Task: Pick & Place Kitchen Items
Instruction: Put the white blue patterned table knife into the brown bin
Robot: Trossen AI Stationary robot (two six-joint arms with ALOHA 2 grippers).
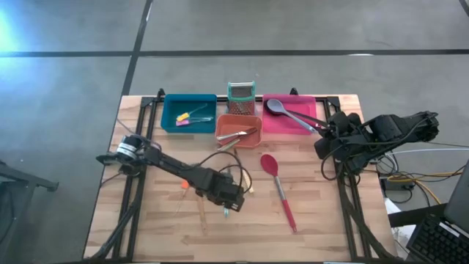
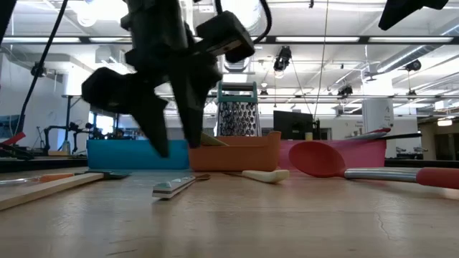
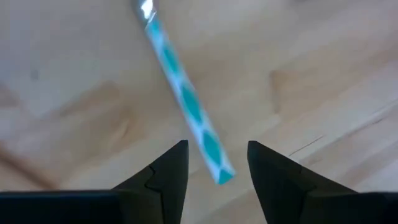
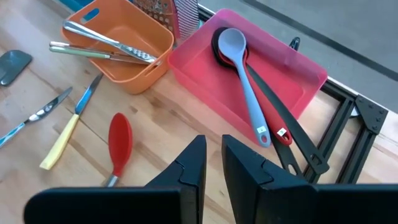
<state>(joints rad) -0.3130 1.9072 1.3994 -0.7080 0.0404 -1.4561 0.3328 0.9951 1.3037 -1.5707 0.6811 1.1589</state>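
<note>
Lower centre of the worktop, the left claw straddles a teal tool, jaws parted; red spoon lies right; right claw nearly clenched, empty.

Handle – teal-white pattern; spoon – red; bin pink.

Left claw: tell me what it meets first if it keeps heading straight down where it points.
Probably the teal-patterned utensil handle lying on the wooden table; the left claw hangs above it with open jaws either side of its end. How far above is unclear.

Matt wooden table, glossy plastic pink bin, shiny metal cutlery.
</note>
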